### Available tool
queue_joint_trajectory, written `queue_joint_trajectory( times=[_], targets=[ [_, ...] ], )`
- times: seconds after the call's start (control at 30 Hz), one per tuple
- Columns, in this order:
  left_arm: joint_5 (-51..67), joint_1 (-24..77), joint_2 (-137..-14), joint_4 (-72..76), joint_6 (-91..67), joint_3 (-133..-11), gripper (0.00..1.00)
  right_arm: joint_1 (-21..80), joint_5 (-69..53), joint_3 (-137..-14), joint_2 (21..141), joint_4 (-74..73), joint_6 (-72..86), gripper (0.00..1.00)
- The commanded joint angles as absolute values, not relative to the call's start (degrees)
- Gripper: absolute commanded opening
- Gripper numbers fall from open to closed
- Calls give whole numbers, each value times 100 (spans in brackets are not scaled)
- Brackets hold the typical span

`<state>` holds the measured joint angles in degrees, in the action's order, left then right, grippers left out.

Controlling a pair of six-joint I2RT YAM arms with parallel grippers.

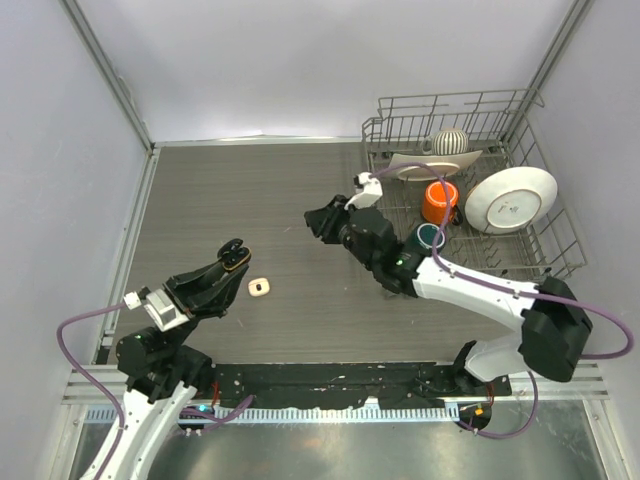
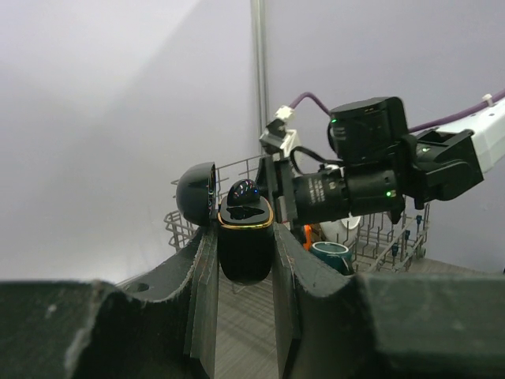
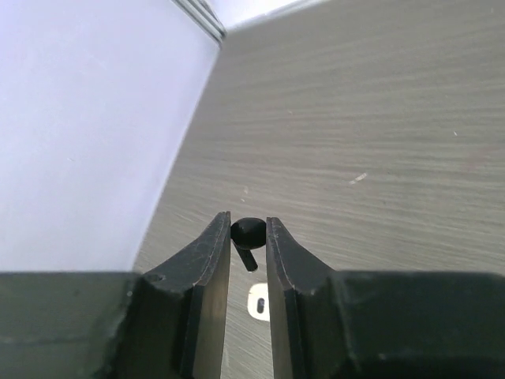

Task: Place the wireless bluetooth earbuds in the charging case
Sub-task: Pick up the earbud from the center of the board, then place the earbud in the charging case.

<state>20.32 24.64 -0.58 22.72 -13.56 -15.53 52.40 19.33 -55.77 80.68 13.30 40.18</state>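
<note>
Right now the black earbud point(image 3: 247, 231) is pinched by its head in your right pincer point(image 3: 248, 224). The jaws are nearly shut on it, the stem hangs down, and it is held above the desk point(image 3: 379, 142). Your left pincer point(image 2: 245, 234) clamps the black charging case point(image 2: 245, 257) upright in the air with its lid point(image 2: 196, 193) flipped back. One bud point(image 2: 243, 189) is seated inside. That hold probably keeps the free well facing up and reachable. A small white object point(image 1: 260, 287) lies on the desk near the left pincer.

Grey wood-grain table point(image 1: 250, 190) between plain pale walls point(image 1: 330, 60), wire dish rack point(image 1: 450, 98) at right.
</note>
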Motion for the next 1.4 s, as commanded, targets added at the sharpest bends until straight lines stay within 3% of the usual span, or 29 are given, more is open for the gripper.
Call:
queue_joint_trajectory(
  times=[0.0, 0.4, 1.37],
  targets=[
    [1855, 2452, 194, 2689, -1485, -1451, 0, 5300, 2294, -5256, 7402, 2539, 4271, 1],
    [1837, 2452, 141, 2769, -1512, -1380, 0, 5773, 2013, -5071, 6759, 3656, 3640, 1],
    [1898, 2452, 18, 2892, -1573, -1345, 0, 7365, 1556, -6205, 7681, 4245, 2268, 1]
  ],
)
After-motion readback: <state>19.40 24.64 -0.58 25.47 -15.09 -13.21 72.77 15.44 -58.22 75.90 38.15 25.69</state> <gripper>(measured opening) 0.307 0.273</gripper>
